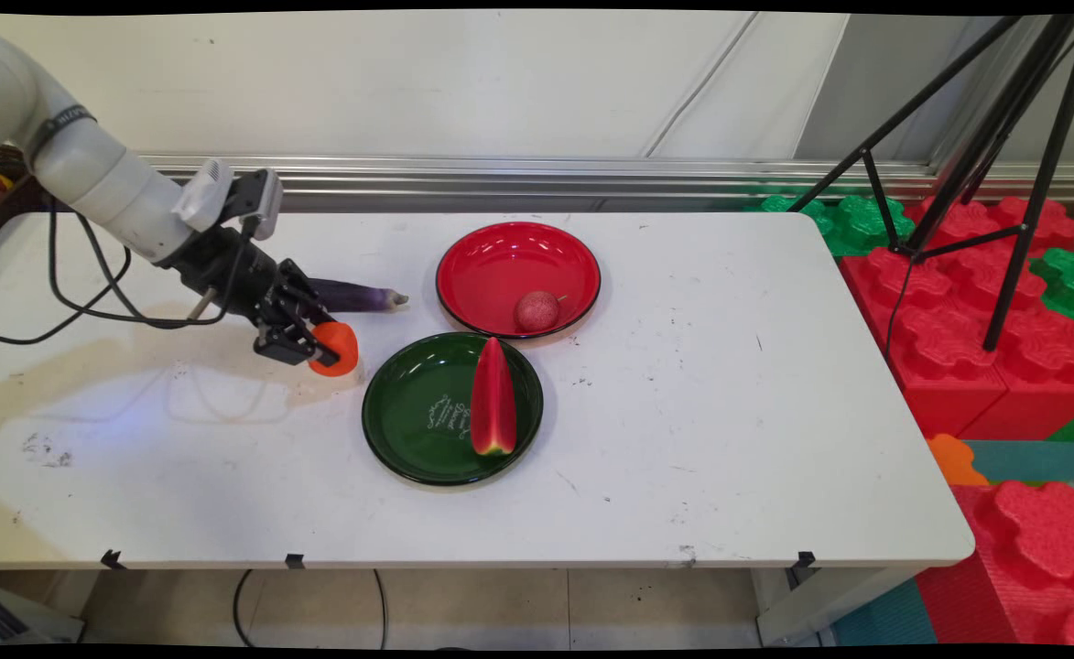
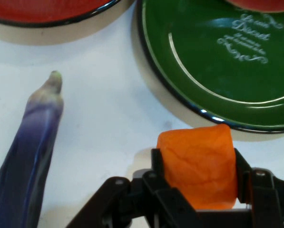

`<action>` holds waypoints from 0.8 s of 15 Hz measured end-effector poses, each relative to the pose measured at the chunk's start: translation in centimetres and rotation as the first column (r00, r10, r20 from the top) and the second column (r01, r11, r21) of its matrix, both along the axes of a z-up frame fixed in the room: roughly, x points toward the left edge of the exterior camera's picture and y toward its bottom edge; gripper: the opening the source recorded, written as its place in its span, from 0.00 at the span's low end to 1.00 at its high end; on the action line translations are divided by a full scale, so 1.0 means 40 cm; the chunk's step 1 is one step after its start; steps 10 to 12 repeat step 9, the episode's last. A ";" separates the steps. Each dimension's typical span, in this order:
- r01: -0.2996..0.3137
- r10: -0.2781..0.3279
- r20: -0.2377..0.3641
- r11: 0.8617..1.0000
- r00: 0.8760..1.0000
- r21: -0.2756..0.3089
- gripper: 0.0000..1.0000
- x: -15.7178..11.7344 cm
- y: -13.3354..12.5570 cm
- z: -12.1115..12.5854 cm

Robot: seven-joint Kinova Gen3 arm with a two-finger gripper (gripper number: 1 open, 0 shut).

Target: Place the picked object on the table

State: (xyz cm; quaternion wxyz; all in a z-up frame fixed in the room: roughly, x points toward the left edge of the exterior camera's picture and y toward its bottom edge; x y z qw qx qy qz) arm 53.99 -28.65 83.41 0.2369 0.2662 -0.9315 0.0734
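Note:
My gripper is shut on an orange chunk of toy fruit, low over the table left of the green plate. A purple eggplant lies just behind the gripper, its tip pointing toward the red plate. The green plate holds a watermelon slice. Behind it, the red plate carries a small round reddish fruit.
Black cables hang from the arm over the table's left part. Off the right edge stand red and green foam blocks and a black tripod.

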 end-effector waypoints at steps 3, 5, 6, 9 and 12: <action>-0.035 0.035 0.003 0.999 0.999 0.011 0.00 0.012 -0.022 -0.039; -0.051 0.051 0.000 0.999 0.999 0.012 1.00 0.018 -0.036 -0.055; -0.057 0.057 -0.002 0.998 0.998 0.011 1.00 0.020 -0.042 -0.061; -0.070 0.070 -0.016 0.997 0.997 0.007 1.00 0.025 -0.053 -0.064; -0.070 0.070 -0.016 0.997 0.997 0.007 1.00 0.025 -0.053 -0.064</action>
